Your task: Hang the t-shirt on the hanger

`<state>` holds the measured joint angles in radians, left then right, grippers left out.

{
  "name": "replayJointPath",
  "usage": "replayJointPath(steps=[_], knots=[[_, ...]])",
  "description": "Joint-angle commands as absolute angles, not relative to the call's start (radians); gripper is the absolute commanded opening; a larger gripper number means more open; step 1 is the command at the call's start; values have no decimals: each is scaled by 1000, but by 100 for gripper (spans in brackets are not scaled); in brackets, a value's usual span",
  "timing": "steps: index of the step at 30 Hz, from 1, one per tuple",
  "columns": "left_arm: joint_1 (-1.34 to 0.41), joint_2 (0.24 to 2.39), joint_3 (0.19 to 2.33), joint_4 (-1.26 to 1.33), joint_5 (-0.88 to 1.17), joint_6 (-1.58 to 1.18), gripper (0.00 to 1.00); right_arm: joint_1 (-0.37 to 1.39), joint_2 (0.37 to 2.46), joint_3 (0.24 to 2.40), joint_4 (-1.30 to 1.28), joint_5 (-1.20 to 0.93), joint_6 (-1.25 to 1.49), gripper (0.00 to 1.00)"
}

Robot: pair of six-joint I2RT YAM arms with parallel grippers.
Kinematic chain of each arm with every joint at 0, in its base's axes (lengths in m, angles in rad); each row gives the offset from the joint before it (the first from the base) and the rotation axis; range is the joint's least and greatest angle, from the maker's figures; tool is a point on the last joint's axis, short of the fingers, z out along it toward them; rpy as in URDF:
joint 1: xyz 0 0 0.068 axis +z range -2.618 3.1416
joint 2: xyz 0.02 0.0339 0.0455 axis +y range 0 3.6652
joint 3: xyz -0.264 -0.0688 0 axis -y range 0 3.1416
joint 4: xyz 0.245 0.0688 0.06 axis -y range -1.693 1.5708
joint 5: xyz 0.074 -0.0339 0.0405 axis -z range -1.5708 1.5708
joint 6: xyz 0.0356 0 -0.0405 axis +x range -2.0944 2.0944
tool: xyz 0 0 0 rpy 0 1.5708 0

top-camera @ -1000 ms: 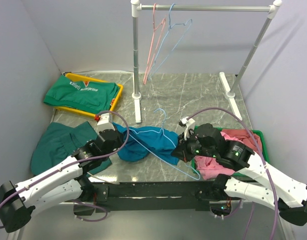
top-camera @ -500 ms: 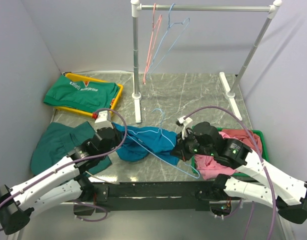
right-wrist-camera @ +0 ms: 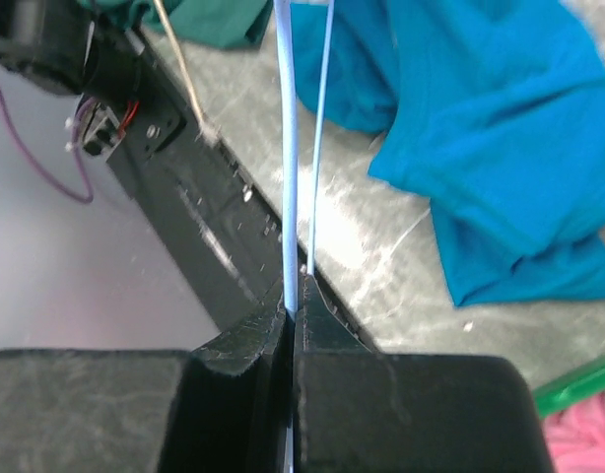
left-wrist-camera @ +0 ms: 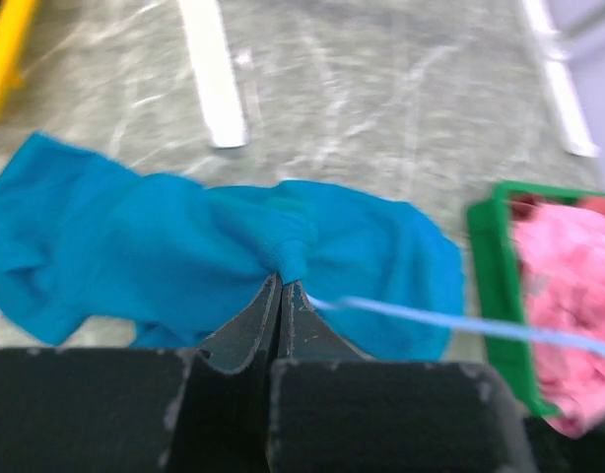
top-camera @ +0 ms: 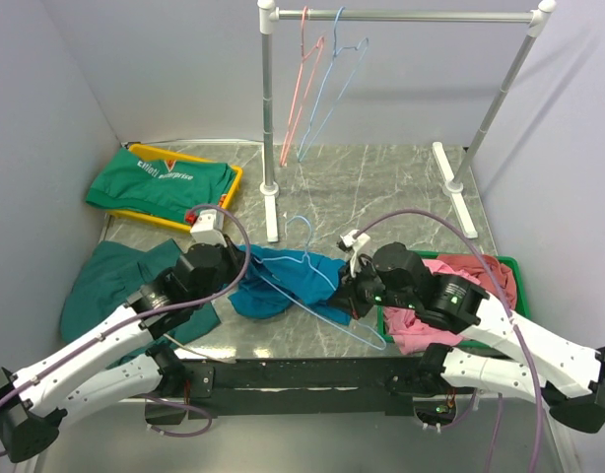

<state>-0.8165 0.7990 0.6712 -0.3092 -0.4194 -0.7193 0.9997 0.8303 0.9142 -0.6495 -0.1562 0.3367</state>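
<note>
We see the left gripper (left-wrist-camera: 281, 286) clenched on a bunched fold of the t-shirt (left-wrist-camera: 165, 256), its two fingers pressed together with the blue cloth gathered at their tips. The t-shirt lies crumpled on the marble table (top-camera: 381, 187), near the front edge, between the two arms. The right gripper (right-wrist-camera: 293, 307) is clamped on the hanger (right-wrist-camera: 290, 148), pinching the thin light blue wire between its closed fingers. From above, the hanger lies across the t-shirt, its hook pointing toward the rack (top-camera: 268, 118) and its lower corner reaching past the shirt toward the near edge of the table. Part of the wire passes over the cloth; we cannot tell whether any of it runs inside the shirt.

Right of the shirt, a green bin (top-camera: 508, 268) holds a pink garment (top-camera: 413, 330). On the left lies a dark green cloth (top-camera: 110, 281), and behind it a yellow tray (top-camera: 235, 183) carries a green cloth with white lettering (top-camera: 160, 182). On the rack's rail hang a pink hanger (top-camera: 295, 108) and another blue hanger (top-camera: 334, 103).
</note>
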Motion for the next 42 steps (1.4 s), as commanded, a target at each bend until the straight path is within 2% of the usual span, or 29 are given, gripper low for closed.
replayJointPath(steps=[1, 12, 17, 26, 28, 32, 37, 42], knots=[[-813, 746, 776, -235, -287, -631, 1, 1012, 886, 933, -490, -89, 284, 0], [-831, 663, 894, -261, -130, -558, 1, 1078, 1031, 948, -224, -86, 213, 0], [-834, 669, 868, -313, -167, -569, 1, 1089, 1028, 872, -28, -14, 222, 0], [-836, 692, 841, -364, -285, -597, 6, 1134, 1144, 717, 322, -64, 241, 0], [-836, 690, 841, -383, -293, -589, 11, 1135, 1161, 681, 421, -58, 250, 0], [-836, 672, 836, -429, -314, -592, 34, 1134, 1196, 650, 491, -43, 261, 0], [-835, 598, 807, -397, -235, -554, 36, 1137, 1218, 664, 514, -43, 256, 0], [-835, 603, 805, -347, -190, -511, 47, 1135, 1239, 676, 523, -60, 253, 0]])
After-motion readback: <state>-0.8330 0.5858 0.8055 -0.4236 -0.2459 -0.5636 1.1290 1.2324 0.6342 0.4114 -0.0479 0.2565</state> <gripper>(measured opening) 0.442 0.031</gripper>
